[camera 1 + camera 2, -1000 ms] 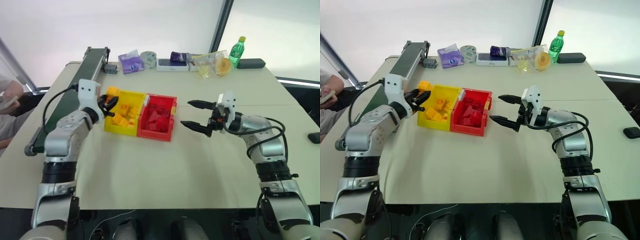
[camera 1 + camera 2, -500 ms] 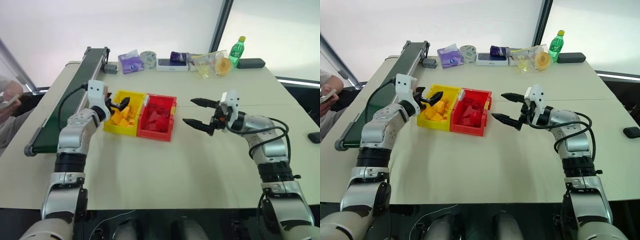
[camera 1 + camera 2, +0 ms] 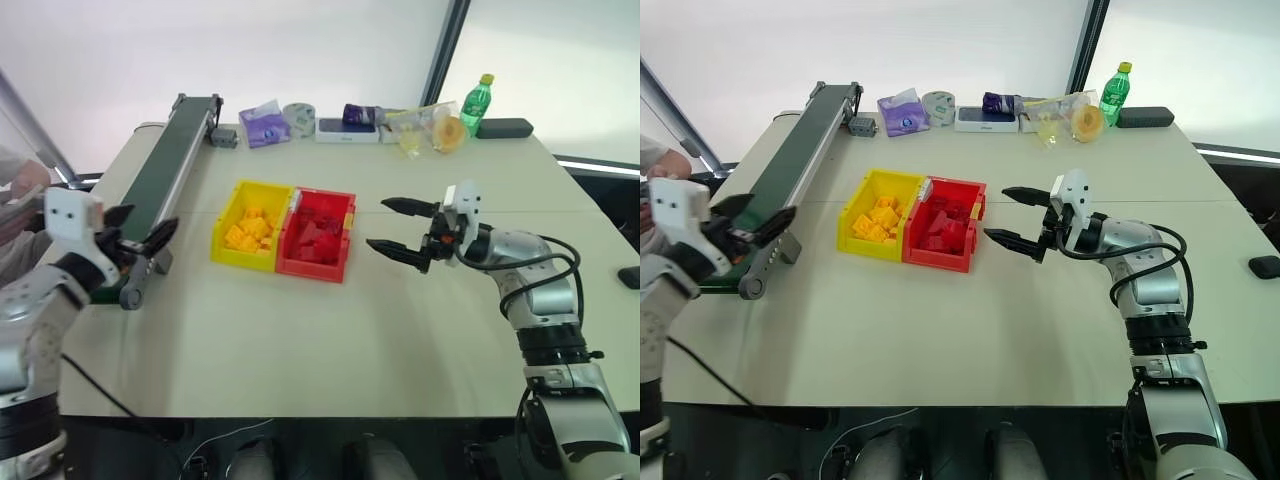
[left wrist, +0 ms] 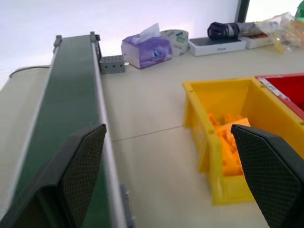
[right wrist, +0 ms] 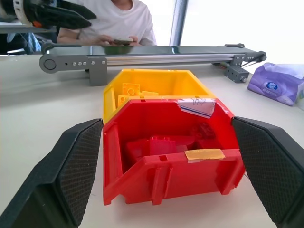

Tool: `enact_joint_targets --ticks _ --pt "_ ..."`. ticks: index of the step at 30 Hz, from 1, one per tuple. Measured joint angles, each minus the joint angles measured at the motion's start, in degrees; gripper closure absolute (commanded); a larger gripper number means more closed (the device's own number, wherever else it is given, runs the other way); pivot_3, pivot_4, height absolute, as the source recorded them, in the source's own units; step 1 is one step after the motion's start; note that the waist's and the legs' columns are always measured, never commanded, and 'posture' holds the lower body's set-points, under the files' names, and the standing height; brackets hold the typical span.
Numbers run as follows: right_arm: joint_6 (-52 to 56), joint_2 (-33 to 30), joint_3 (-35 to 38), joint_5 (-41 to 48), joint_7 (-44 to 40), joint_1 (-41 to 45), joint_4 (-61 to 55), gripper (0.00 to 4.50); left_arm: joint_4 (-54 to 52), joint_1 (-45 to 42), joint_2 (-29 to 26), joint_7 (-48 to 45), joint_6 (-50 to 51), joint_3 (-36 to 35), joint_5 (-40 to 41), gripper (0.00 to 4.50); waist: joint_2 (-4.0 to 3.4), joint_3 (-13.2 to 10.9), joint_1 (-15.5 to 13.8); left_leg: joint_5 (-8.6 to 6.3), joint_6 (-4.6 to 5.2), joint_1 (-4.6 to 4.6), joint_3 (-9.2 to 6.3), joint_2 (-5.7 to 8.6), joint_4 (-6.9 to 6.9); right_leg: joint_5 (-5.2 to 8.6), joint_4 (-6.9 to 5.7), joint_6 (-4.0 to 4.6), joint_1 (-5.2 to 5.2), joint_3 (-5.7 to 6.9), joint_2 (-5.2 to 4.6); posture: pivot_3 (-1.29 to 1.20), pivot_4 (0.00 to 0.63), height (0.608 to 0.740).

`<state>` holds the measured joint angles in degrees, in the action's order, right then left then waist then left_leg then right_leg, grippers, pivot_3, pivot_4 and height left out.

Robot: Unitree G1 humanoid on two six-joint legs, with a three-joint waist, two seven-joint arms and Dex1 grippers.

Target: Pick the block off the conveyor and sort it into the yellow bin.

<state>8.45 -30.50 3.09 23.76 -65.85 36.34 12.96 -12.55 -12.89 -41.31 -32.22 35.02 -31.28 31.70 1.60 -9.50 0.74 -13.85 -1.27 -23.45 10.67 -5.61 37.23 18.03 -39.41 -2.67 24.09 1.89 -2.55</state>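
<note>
Those blocks (image 3: 247,229) in the yellow bin (image 3: 226,206) look light, hard, slick: pinch one across flat sides; both left gripper (image 3: 137,231) and right gripper (image 3: 396,226) gape empty.

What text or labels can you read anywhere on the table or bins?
None can be read.
White label on the red bin: handwriting, too blurred.
Tan tape on its front: blank.
Tissue pack: blue logo, too small.
White box: faint grey print, unreadable.
Bottle: label too small.
Tape roll: markings unreadable.
</note>
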Motion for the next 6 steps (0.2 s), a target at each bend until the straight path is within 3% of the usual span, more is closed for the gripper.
enact_joint_targets --ticks 6 --pt "0.19 0.06 0.01 0.01 -0.65 2.37 2.14 0.00 1.69 2.76 -1.13 -2.36 -3.23 -3.15 0.25 0.06 0.00 0.00 0.38 0.00 0.00 0.00 0.01 -0.02 -0.04 0.00 0.00 0.01 0.03 0.00 0.01 0.00 0.150 0.740"
